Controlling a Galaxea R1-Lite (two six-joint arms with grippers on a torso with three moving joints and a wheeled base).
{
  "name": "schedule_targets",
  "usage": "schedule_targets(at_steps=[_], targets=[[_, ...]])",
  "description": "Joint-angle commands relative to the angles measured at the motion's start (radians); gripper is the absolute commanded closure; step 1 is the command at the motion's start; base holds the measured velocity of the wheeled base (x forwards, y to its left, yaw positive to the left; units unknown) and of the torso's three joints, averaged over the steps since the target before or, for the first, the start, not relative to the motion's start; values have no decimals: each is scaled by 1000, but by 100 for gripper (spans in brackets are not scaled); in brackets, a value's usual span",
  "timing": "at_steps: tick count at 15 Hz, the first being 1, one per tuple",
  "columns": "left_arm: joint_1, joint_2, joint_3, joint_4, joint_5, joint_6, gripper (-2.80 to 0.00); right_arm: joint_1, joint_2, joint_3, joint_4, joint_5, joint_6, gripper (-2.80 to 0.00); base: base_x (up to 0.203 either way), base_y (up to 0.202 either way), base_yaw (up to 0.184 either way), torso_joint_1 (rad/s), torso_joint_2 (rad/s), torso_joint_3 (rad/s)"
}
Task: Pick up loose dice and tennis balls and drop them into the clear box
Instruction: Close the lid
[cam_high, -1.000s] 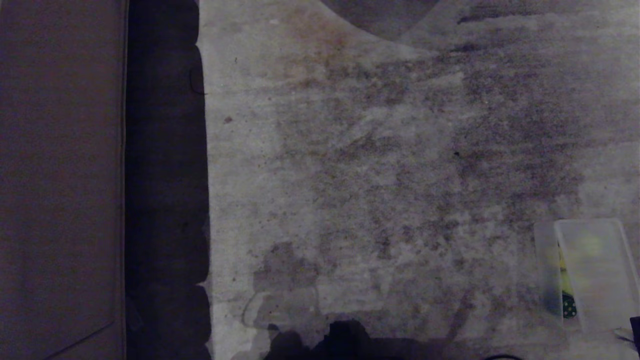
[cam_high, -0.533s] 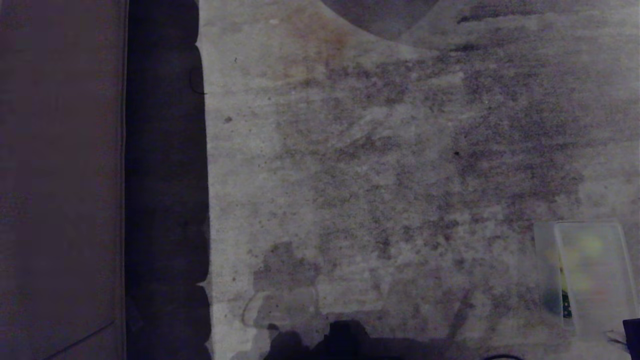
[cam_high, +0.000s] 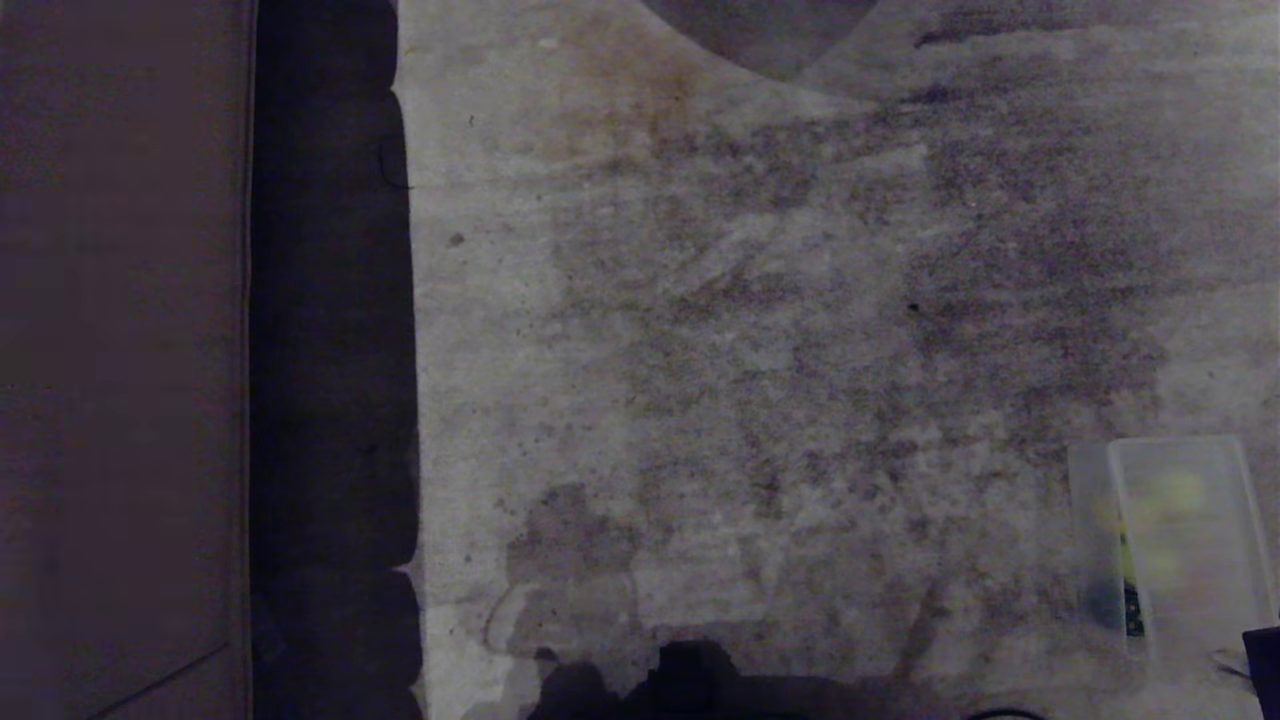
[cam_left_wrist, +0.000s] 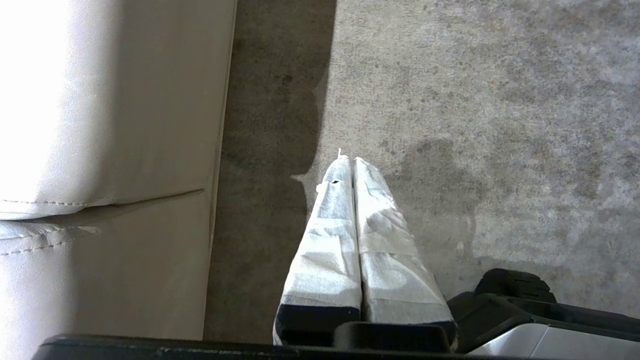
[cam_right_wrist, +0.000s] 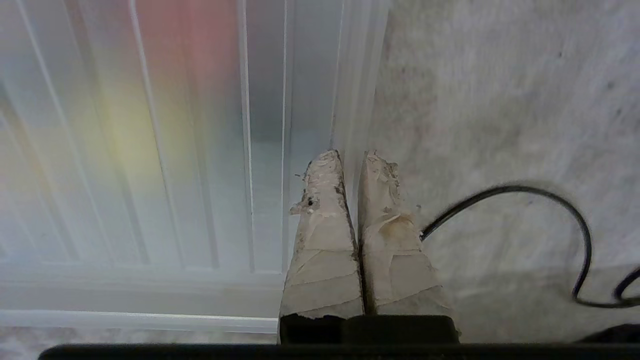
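stained grey carpet (cam_high: 760, 330), pale sofa (cam_left_wrist: 100, 125) on robot's left | clear box (cam_high: 1090, 540) at lower right, ribbed lid (cam_high: 1190, 540) over it, dice and balls blurred underneath | right claw (cam_right_wrist: 352, 157) pinched together, empty, at lid's edge | left claw (cam_left_wrist: 348, 162) closed, parked above carpet

floor (cam_high: 800, 350): mottled grey, stained carpet beside the sofa
sofa (cam_left_wrist: 100, 125): pale leather, casting shadow (cam_left_wrist: 270, 150) onto the floor

lid (cam_high: 1190, 545): slides left across clear box (cam_high: 1090, 530) | dark green die (cam_high: 1132, 610): exposed sliver narrows to a thin strip | right pincer (cam_high: 1262, 660): edges further into the frame's lower right corner
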Motion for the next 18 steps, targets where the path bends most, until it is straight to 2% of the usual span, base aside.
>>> schedule_targets(at_steps=[1,2,3,11,13,15,17,18], targets=[[0,2,2,0,1,-1,0,-1,11,1,-26,4,-1,0,0,0,0,0,0,0],[0,2,2,0,1,-1,0,0,11,3,-25,5,-10,0,0,0,0,0,0,0],[-1,2,2,0,1,-1,0,0,12,9,-25,7,-23,-280,0,0,0,0,0,0],[0,0,2,0,1,-1,0,0,-19,47,-26,14,-27,-280,0,0,0,0,0,0],[0,2,1,0,1,-1,0,-14,-77,67,-26,40,-28,-280,0,0,0,0,0,0],[0,2,2,0,1,-1,0,-45,-138,103,-26,110,-39,-280,0,0,0,0,0,0],[0,1,2,0,1,-1,0,-52,-144,119,-26,114,-63,-280,0,0,0,0,0,0],[0,2,2,0,1,-1,0,-52,-146,120,-26,111,-73,0,0,0,0,0,0,0]])
